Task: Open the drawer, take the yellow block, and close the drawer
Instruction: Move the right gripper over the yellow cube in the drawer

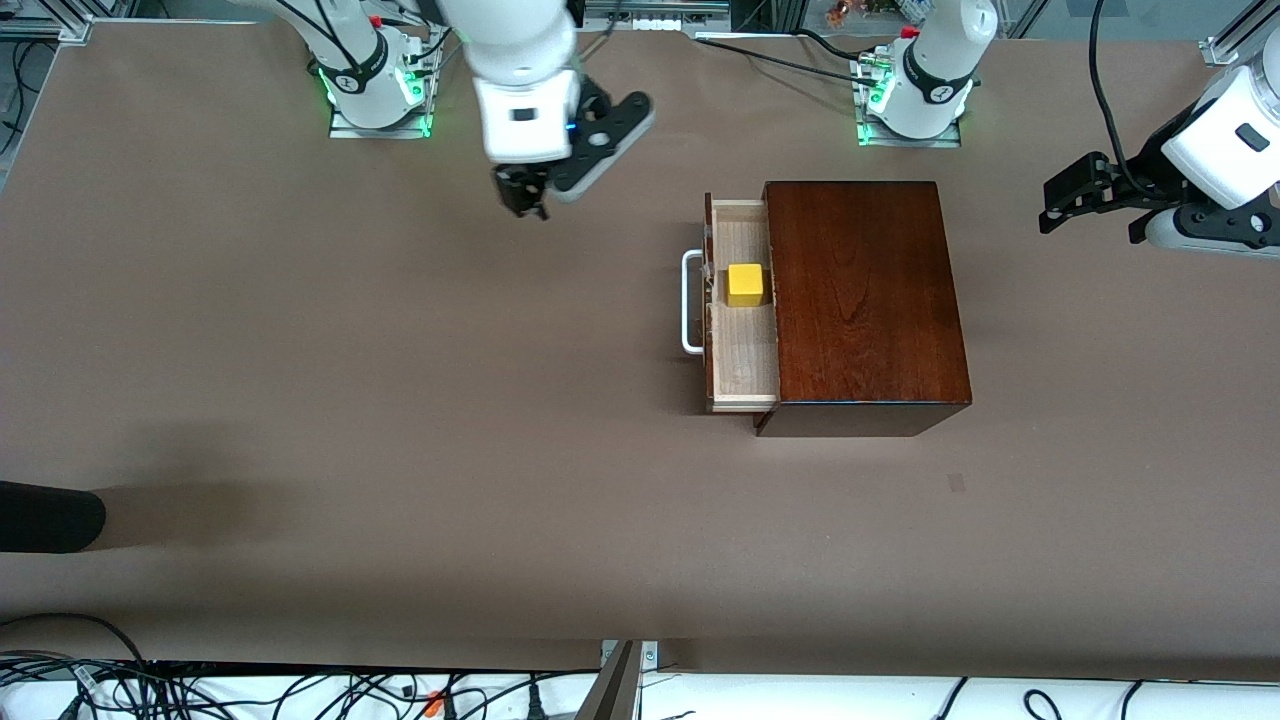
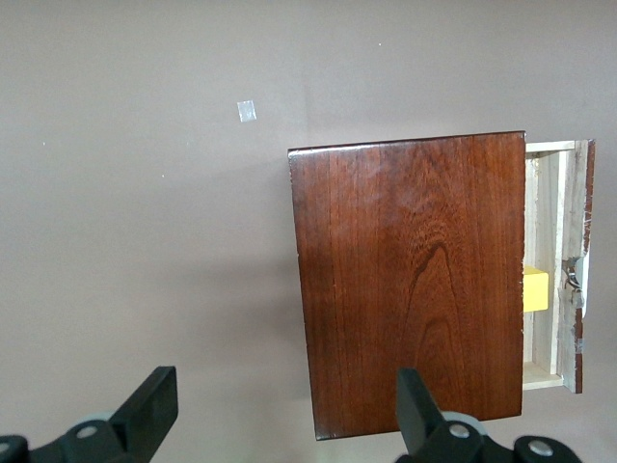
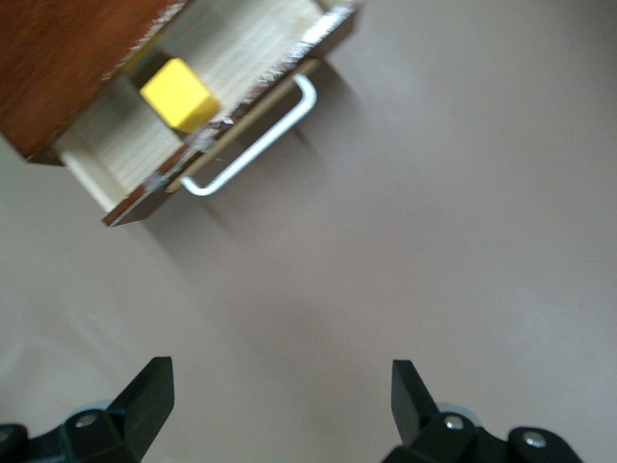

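1. Right gripper (image 1: 522, 200) hangs over bare table toward the right arm's end, fingers spread wide with nothing between them.
2. Past it toward the left arm's end lies the white handle (image 1: 690, 302), its long bar running from near the front camera toward the robots' bases.
3. Next comes the drawer (image 1: 742, 360), already pulled part way out of the brown box (image 1: 860, 300), its pale wood floor showing.
4. On that floor sits the yellow block (image 1: 746, 285), close against the box's front edge and roughly level with the handle's middle.
5. Left gripper (image 1: 1075, 200) waits up in the air, off the box's closed end toward the left arm's end of the table, open and empty.
6. My reckoning: the block lies open to a reach from above, and the right gripper, on the drawer's open side, is the better placed to take it; the gap between box edge and drawer front looks narrow.
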`<action>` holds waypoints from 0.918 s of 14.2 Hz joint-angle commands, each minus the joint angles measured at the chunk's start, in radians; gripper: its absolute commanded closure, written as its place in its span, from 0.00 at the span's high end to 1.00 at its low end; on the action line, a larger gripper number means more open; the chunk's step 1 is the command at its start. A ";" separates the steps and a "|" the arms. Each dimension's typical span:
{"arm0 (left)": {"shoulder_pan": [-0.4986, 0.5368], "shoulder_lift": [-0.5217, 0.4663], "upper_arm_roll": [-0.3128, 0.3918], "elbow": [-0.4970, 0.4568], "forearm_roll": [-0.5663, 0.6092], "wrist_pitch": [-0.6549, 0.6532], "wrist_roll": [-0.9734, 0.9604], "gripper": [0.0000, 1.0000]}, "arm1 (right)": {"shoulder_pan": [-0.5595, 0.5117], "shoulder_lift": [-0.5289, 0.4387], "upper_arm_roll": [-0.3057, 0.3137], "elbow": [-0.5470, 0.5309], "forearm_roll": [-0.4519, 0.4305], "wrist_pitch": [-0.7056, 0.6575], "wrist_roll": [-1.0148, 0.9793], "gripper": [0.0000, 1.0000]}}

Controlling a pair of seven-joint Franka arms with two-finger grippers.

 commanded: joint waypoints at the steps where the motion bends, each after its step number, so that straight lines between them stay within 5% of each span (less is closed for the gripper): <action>1: -0.008 -0.016 0.006 -0.026 -0.007 0.015 0.017 1.00 | 0.052 0.048 0.000 0.033 -0.009 0.053 -0.137 1.00; 6: -0.009 -0.013 -0.001 -0.018 -0.007 0.013 0.016 1.00 | 0.130 0.112 -0.002 0.050 -0.015 0.165 -0.326 1.00; 13: -0.008 -0.007 0.002 -0.018 -0.007 0.015 0.016 1.00 | 0.192 0.395 -0.003 0.309 -0.087 0.204 -0.344 1.00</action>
